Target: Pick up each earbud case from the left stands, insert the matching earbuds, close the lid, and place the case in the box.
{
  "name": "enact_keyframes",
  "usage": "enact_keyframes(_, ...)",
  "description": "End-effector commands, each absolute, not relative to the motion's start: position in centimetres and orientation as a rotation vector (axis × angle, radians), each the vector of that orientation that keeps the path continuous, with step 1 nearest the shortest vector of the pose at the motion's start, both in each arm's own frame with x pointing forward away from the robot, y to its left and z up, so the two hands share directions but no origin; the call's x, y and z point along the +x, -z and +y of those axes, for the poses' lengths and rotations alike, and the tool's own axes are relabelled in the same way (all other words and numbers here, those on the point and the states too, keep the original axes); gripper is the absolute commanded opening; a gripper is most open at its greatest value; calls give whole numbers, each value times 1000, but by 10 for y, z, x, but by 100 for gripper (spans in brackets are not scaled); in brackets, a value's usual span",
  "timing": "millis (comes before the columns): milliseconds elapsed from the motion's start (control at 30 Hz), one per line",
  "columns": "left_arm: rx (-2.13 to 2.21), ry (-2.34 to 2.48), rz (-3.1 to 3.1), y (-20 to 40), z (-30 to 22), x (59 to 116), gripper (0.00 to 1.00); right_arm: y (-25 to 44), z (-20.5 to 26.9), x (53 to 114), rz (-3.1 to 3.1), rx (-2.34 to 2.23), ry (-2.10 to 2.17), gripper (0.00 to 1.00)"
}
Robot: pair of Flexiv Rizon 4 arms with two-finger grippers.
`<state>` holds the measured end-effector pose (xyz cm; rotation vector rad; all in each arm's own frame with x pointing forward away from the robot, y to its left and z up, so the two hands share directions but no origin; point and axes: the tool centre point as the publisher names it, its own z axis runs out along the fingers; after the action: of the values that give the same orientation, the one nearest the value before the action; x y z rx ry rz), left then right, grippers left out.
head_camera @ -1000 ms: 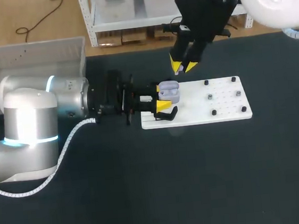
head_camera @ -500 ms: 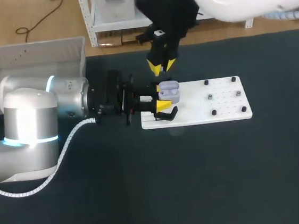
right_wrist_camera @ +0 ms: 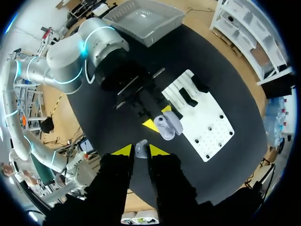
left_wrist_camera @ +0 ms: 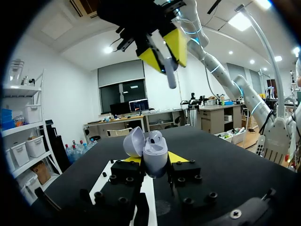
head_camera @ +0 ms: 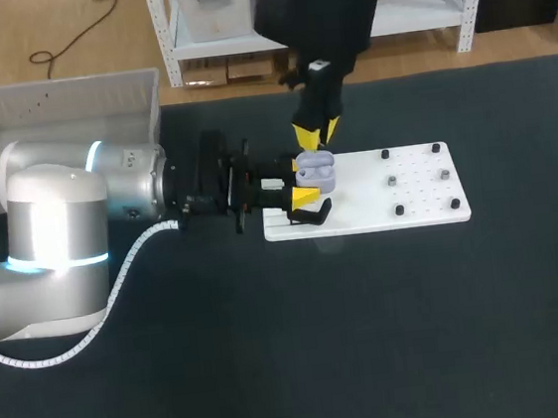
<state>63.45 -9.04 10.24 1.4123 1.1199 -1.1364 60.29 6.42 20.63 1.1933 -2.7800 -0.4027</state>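
A lavender earbud case with its lid up sits sideways between the yellow tips of my left gripper, which is shut on it at the left end of the white board. In the left wrist view the case shows one earbud seated inside. My right gripper hangs just above the case, shut on a pale earbud that points down at the open case. From the left wrist view the right gripper and its earbud hover over the case.
The white board carries black stands at its left end and several small black pegs on its right half. A grey bin stands at the table's far left corner.
My right arm has swung left from above the board's middle, then come down over the open case with the earbud. The left arm and case have not moved.
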Motion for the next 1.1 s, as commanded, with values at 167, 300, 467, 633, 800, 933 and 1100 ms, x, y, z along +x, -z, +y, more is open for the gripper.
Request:
enact_keyframes(167,1410,1133,1119,-102,-91,634,0,-202,65,599,-2955,1021,404,0)
enact_keyframes(300,1410,1133,1119,-102,-91,634,0,-200,66,596,-3038,947,418,0)
enact_keyframes(467,1410,1133,1119,-102,-91,634,0,-196,69,596,-3113,879,451,0)
enact_keyframes(633,1410,1133,1119,-102,-91,634,0,-187,68,602,-3133,843,525,0)
enact_keyframes(800,1410,1133,1119,-102,-91,634,0,-182,74,605,-3131,861,562,0)
enact_keyframes(933,1410,1133,1119,-102,-91,634,0,-180,76,609,-3137,868,573,0)
enact_keyframes(1100,1410,1133,1119,-102,-91,634,0,-177,77,613,-3133,874,574,0)
